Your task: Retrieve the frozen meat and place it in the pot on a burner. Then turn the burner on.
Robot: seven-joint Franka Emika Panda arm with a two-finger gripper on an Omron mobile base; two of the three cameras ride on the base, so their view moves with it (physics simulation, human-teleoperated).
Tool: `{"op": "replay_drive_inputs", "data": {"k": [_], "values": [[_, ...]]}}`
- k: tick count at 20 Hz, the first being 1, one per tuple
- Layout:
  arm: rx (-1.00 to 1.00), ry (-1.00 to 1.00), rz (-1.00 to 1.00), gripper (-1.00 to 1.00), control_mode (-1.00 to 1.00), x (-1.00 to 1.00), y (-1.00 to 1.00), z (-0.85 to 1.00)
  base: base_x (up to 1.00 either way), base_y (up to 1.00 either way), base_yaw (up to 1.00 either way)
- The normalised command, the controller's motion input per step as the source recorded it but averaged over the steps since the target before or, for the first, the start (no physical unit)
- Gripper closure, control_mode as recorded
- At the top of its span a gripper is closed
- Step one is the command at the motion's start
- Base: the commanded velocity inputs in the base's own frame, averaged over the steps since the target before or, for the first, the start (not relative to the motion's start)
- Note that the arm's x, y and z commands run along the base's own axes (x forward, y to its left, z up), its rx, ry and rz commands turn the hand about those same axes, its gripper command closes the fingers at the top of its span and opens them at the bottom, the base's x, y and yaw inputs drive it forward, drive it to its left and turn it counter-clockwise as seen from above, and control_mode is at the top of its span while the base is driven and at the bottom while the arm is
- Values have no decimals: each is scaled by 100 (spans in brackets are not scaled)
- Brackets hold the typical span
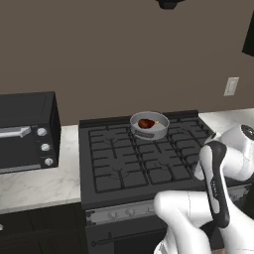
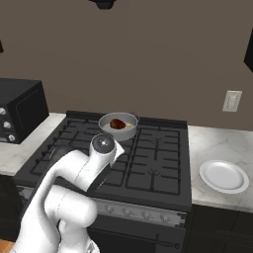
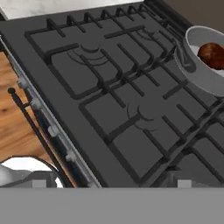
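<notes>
The grey pot (image 1: 149,125) (image 2: 118,125) stands on the back middle burner (image 1: 155,135) of the black stove (image 1: 99,193). The reddish-brown frozen meat (image 1: 146,123) (image 2: 117,123) (image 3: 211,54) lies inside it, pale bone tip pointing right in the left base view. In the hand view the pot (image 3: 199,70) sits at the upper right. My gripper (image 3: 111,183) hovers over the stove's front edge, well apart from the pot. Its fingertips (image 3: 39,183) peek up far apart, open with nothing between them. A front burner (image 3: 146,114) lies just ahead of it.
A row of knobs (image 3: 52,130) (image 1: 130,211) (image 2: 124,212) runs along the stove front above the dark oven handle (image 3: 30,127). A black toaster oven (image 1: 27,131) stands on the left counter. A white plate (image 2: 223,176) rests on the right counter. My arm (image 2: 81,170) reaches over the stove's front.
</notes>
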Motion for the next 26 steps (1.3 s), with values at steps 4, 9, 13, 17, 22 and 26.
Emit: {"op": "replay_drive_inputs", "data": {"k": [4, 9, 13, 17, 22, 26], "values": [[10, 0, -31, -100, -100, -11, -36, 6, 0, 0, 0], [12, -5, -25, -100, -100, -15, -57, 6, 0, 0, 0], [18, -9, -17, -100, -100, -16, -69, -13, 0, 0, 0], [21, -11, -12, -100, -100, -33, -65, -19, 0, 0, 0], [22, -17, -10, -100, -100, -49, -63, -48, 0, 0, 0], [15, -35, -7, -100, -100, -68, -32, -47, 0, 0, 0]]}}
